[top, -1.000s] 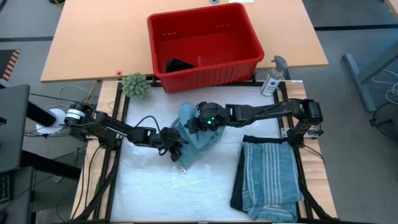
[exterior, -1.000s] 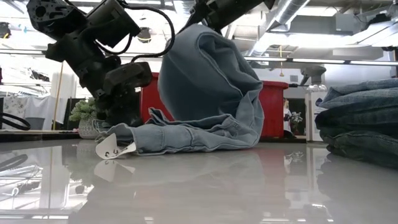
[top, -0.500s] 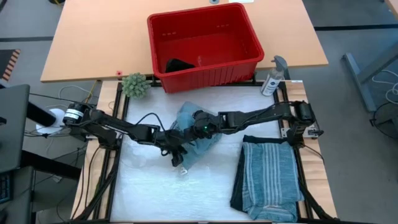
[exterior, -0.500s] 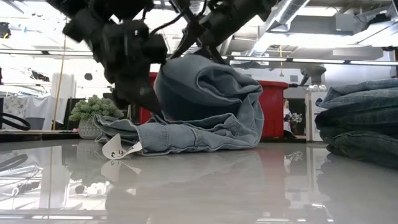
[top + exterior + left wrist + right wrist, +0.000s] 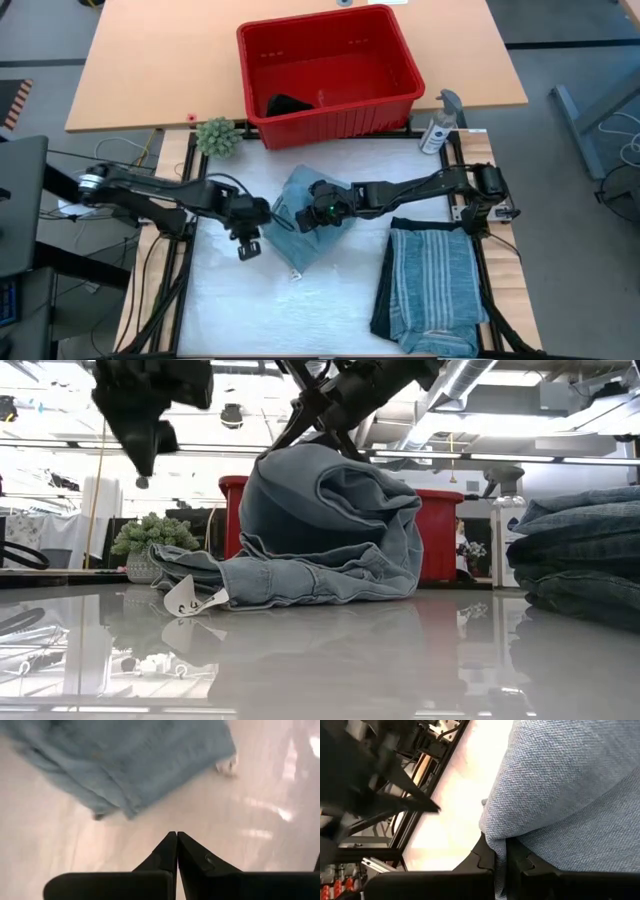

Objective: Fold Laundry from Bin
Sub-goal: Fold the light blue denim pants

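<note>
Looking straight down, the right tool (image 5: pixel 318 214) sits on the light blue denim garment (image 5: pixel 305 232), which lies crumpled at the middle of the white desk (image 5: pixel 330 310), its fingers pinched on a fold of the cloth. The left tool (image 5: pixel 247 247) hangs just beside the garment's left edge, clear of it, fingers closed on nothing. A folded pile with the blue-grey striped shirt (image 5: pixel 433 285) on top lies at the desk's right side, well apart from the denim. The red bin (image 5: pixel 331 116) stands behind the work area, a small black item (image 5: pixel 287 104) lying in it. A small green plant (image 5: pixel 218 137) stands near the bin's left corner and a spray bottle (image 5: pixel 438 125) near its right corner. From desk height, the denim garment (image 5: pixel 320 530) rises in a rounded hump with the right tool (image 5: pixel 318 422) gripping its top, a white tag (image 5: pixel 190 600) resting on the desk at its low left end; the left tool (image 5: pixel 143 475) hangs in the air, apart from the cloth, and the folded pile (image 5: pixel 580 560) shows at the right edge. In the left wrist view, the two dark fingers (image 5: pixel 165 857) meet with no gap above bare desk, the denim (image 5: pixel 130 760) lying beyond them. In the right wrist view, the fingers (image 5: pixel 485 857) clamp a ridge of blue-grey woven cloth (image 5: pixel 570 795).
</note>
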